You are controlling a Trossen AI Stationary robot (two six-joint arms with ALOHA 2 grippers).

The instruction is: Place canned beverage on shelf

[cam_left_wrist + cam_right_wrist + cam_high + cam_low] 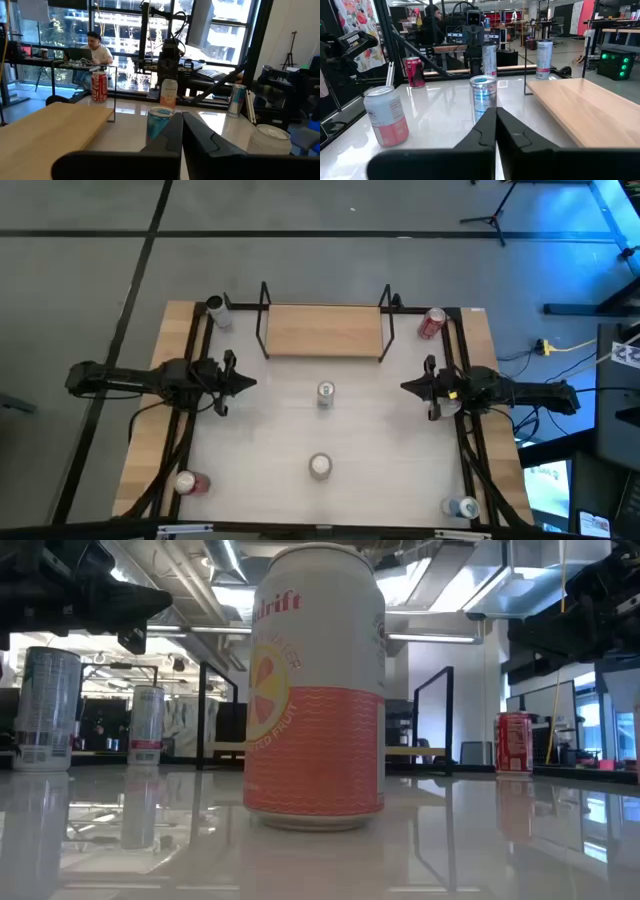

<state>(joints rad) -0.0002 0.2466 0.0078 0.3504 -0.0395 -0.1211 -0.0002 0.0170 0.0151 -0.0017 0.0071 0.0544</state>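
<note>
Nothing gripped yet: left gripper (248,383) and right gripper (406,387) hover with fingers pinched together, flanking the silver-blue beverage can (325,392) standing mid-table, just before the bare light-wood black-framed shelf (323,330), probably staged for an easy pick

I saw the shelf (323,330), a light-wood board in a thin black frame with upright end loops, lying bare at the table's far edge. Two upright cans stood before it: a blue one (325,391) nearer, a pink-and-white one (319,466) farther back.
</note>
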